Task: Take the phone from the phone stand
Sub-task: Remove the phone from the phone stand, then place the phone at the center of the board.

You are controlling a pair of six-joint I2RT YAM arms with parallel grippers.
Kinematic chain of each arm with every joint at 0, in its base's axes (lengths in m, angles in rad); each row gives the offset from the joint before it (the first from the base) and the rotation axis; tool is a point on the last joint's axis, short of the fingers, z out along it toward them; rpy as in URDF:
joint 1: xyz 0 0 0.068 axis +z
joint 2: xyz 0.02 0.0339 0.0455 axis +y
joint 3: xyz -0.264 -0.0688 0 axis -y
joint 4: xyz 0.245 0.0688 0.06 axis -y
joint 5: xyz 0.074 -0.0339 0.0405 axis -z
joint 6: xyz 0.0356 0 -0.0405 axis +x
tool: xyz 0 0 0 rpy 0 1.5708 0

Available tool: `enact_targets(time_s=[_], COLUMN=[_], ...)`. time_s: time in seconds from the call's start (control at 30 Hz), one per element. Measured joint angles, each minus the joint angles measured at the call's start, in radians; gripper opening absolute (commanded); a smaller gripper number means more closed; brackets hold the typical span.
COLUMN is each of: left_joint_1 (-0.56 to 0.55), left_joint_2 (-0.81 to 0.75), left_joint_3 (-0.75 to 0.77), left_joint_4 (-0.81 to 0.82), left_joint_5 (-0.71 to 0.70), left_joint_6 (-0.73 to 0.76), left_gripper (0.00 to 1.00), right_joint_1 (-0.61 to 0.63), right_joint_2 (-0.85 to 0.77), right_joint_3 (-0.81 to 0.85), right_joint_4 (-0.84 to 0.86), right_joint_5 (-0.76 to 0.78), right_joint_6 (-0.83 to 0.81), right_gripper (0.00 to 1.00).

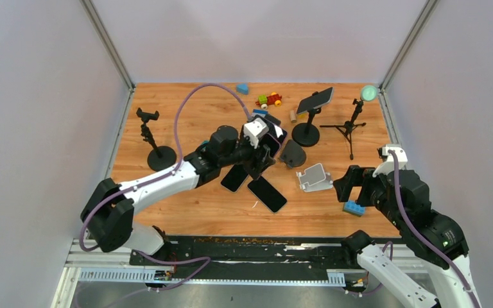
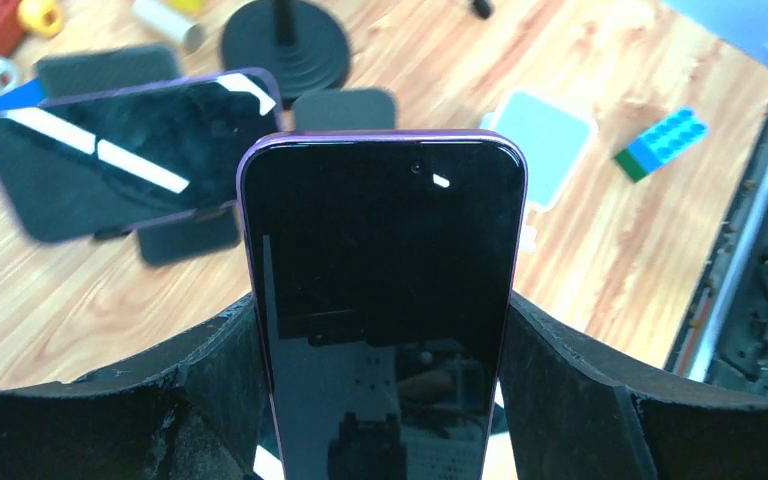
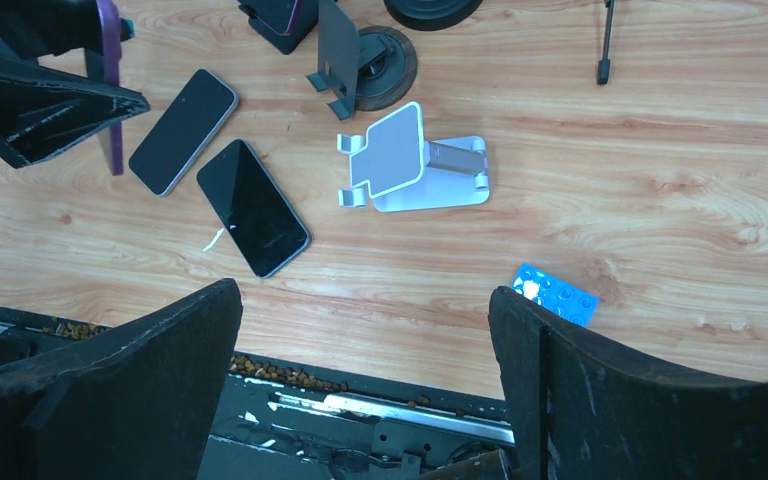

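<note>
Left wrist view: the left gripper (image 2: 380, 305) pinches the purple-edged phone (image 2: 385, 230) by its long sides, upright and seemingly clear of the table (image 1: 186, 218). The dark phone stand (image 2: 344, 108) just behind it is empty, so the placing appears under way; what is left is judged to be setting the phone into the stand and letting go. A second phone (image 2: 130, 150) sits propped further back. The right gripper (image 3: 363, 295) hovers spread wide, holding nothing
</note>
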Motion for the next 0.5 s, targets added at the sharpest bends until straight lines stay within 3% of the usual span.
enact_targets(time_s=[0.27, 0.5], left_joint_1=[0.185, 0.207], left_joint_2=[-0.123, -0.071], left_joint_3=[-0.246, -0.222], left_joint_4=[0.043, -0.067], left_joint_5=[-0.074, -0.286], left_joint_6=[-0.048, -0.032], left_gripper=[0.00, 0.00], right_joint_1=[0.000, 0.000], right_joint_2=[0.005, 0.006], right_joint_3=[-0.011, -0.016], right_joint_4=[0.028, 0.037], right_joint_5=[-0.024, -0.034], right_joint_6=[0.000, 0.000], right_gripper=[0.95, 0.95])
